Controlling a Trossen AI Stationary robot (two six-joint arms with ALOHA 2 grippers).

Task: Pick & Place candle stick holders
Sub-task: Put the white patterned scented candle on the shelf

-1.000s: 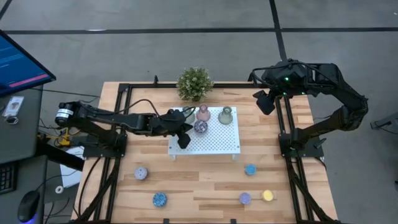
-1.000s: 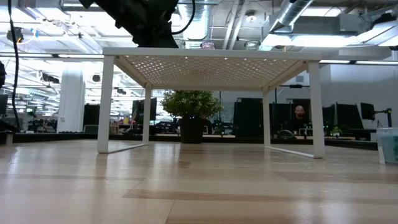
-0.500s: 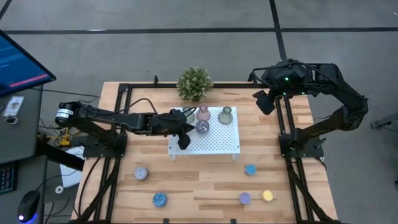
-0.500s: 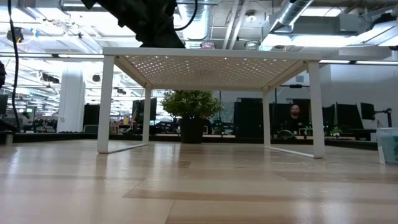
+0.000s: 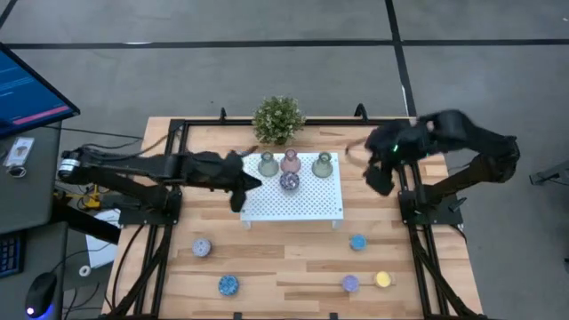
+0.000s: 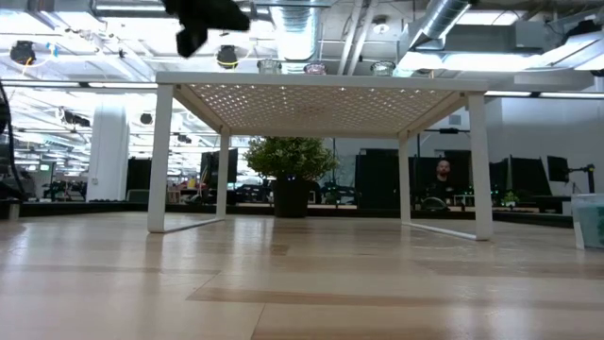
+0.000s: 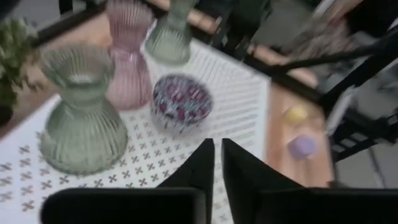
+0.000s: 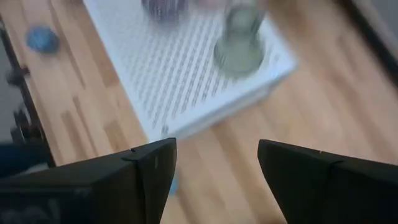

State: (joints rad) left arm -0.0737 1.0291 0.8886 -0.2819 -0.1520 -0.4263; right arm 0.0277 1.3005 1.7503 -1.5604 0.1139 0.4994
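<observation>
Currently four candle stick holders are standing on the white perforated tray [image 5: 307, 203]: two green vases [image 5: 268, 164] [image 5: 323, 164], a pink vase [image 5: 291, 161] and a speckled puck [image 5: 289, 181]. Left gripper [image 5: 236, 197], fingers nearly closed and empty, is hovering at the tray's left edge. Right gripper [image 5: 380, 178], fingers half open, is hanging right of the tray. Judged next: fetching one of five pucks [image 5: 357, 242] lying on the wooden table [image 5: 284, 258] in front of the tray. Behind the tray, a potted plant [image 5: 278, 119] is standing; beyond it, an office.
</observation>
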